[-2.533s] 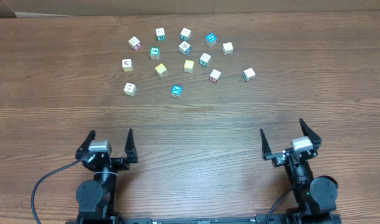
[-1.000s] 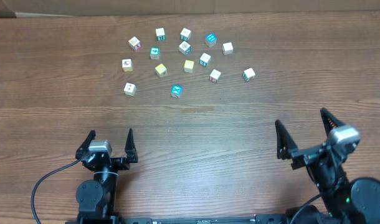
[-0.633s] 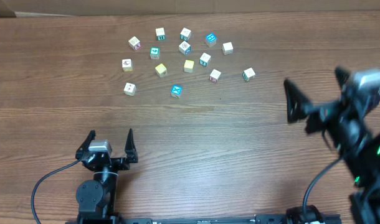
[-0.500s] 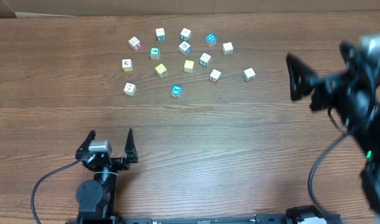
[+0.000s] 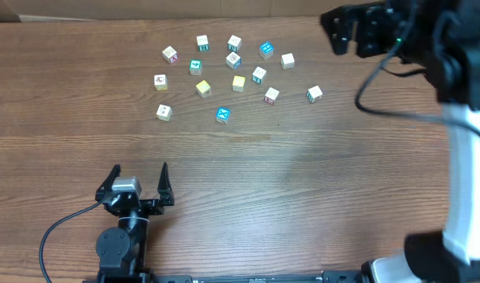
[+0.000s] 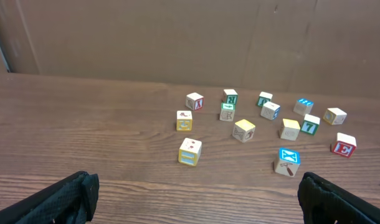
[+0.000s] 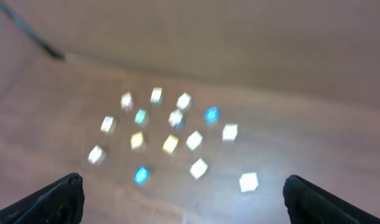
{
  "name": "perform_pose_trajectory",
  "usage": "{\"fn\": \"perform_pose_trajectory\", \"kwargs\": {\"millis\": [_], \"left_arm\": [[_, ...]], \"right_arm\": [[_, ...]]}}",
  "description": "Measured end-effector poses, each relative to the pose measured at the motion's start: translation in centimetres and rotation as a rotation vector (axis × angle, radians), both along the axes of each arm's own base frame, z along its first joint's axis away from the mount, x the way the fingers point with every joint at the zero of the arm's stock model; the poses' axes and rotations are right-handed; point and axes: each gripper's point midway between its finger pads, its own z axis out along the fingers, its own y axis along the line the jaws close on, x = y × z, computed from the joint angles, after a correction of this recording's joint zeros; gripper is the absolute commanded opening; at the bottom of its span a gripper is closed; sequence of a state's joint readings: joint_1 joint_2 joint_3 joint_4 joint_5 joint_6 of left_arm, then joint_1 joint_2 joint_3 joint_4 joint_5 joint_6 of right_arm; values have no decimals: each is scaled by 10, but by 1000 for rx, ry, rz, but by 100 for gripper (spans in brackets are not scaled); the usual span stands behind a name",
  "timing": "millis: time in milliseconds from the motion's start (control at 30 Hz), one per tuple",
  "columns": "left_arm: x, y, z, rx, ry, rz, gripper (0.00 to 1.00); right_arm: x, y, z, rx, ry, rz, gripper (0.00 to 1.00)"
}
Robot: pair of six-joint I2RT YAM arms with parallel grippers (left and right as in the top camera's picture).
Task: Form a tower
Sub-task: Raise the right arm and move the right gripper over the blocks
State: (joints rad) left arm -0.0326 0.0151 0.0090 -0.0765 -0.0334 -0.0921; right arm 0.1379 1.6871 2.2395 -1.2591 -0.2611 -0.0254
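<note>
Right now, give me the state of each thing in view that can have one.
cubes, loose, lying singly on the table, none stacked.
left pincer, open, empty, near the table's front edge.
right pincer, open, empty, raised at the far right, apart from the cubes.

**Loose cubes on a table, a gripper at each end**

A cluster of single cubes (image 5: pixel 234 75) lies on the table (image 5: pixel 319 173), each cube resting directly on it. The left gripper (image 5: pixel 140 168) sits before the cluster, well apart. The right gripper (image 5: pixel 352 31) is at the cluster's far right.
</note>
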Motion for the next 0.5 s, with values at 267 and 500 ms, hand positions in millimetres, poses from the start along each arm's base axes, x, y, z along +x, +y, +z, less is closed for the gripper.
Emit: {"fn": "perform_pose_trajectory", "kwargs": {"millis": [267, 500], "left_arm": [[0, 0, 0, 0, 0, 0, 100], [0, 0, 0, 0, 1, 0, 100]], "right_arm": [[23, 29, -84, 76, 282, 114, 100], [25, 40, -99, 121, 341, 157, 72]]}}
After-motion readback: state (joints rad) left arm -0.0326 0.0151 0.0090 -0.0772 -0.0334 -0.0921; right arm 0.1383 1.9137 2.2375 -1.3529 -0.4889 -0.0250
